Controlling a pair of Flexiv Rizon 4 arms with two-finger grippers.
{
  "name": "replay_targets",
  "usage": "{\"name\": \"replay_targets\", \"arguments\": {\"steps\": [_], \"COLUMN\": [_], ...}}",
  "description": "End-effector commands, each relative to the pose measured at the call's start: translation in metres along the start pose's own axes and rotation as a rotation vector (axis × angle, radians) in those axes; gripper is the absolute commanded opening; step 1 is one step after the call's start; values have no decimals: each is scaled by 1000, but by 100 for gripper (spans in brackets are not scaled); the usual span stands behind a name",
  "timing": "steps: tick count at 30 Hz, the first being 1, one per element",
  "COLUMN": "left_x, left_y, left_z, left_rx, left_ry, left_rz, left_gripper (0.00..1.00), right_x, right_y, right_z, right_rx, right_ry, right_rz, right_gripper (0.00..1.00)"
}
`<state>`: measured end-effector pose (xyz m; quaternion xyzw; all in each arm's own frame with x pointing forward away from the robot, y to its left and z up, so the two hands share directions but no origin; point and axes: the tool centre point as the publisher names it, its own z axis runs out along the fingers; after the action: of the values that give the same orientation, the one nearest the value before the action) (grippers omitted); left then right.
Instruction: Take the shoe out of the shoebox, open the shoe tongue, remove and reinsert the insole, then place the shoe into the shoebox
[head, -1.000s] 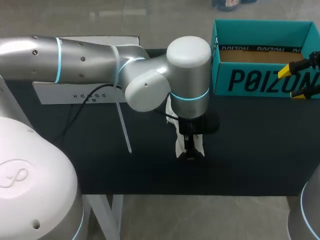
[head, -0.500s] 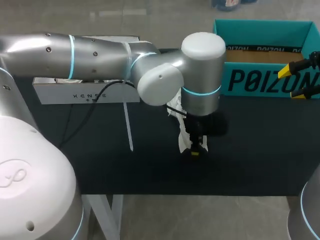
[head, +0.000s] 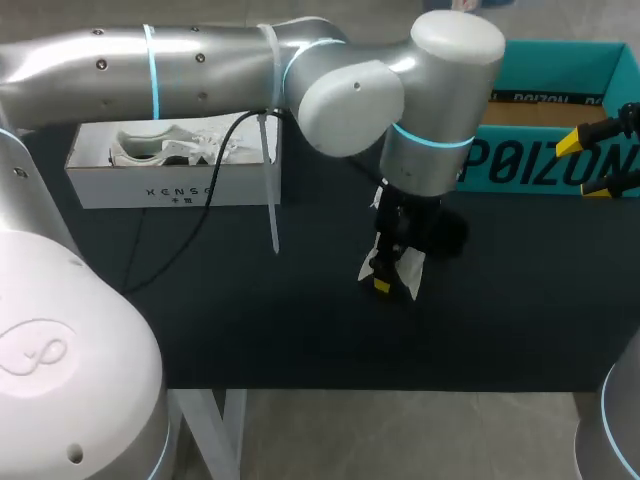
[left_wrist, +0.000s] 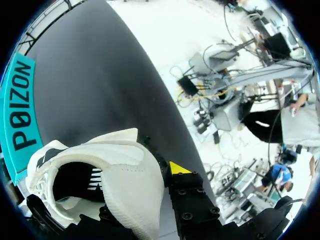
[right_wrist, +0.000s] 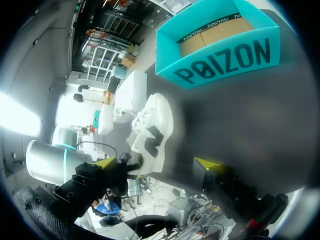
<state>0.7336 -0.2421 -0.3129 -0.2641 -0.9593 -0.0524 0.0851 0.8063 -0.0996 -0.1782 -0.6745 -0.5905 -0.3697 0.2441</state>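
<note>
Shoes (head: 412, 270) two, shoeboxes (head: 530, 165) two

A black table (head: 250, 340) fills the middle band of the frame. A long white box (head: 170, 188) stands on it at the upper left, its long side facing the camera and its top open. A white shoe lies inside.

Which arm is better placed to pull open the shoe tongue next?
Probably the right. The left gripper is shut on the shoe, so it is busy holding it. The right gripper is open and empty near the teal shoebox, with the shoe ahead of its fingers.
</note>
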Motion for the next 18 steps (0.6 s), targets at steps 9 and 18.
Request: {"name": "replay_targets", "arguments": {"steps": [9,18], "left_x": [34,63], "left_y": [-15,-11], "left_z": [-33,-38], "left_rx": [-358,-559], "left_ry": [184,278], "left_rz": [1194,1259], "left_gripper": [0,0], "right_x": [0,0], "right_y": [0,0], "right_z": [0,0], "right_rx": [0,0], "right_ry": [-4,-4], "right_rz": [2,2], "right_gripper": [100,100]}}
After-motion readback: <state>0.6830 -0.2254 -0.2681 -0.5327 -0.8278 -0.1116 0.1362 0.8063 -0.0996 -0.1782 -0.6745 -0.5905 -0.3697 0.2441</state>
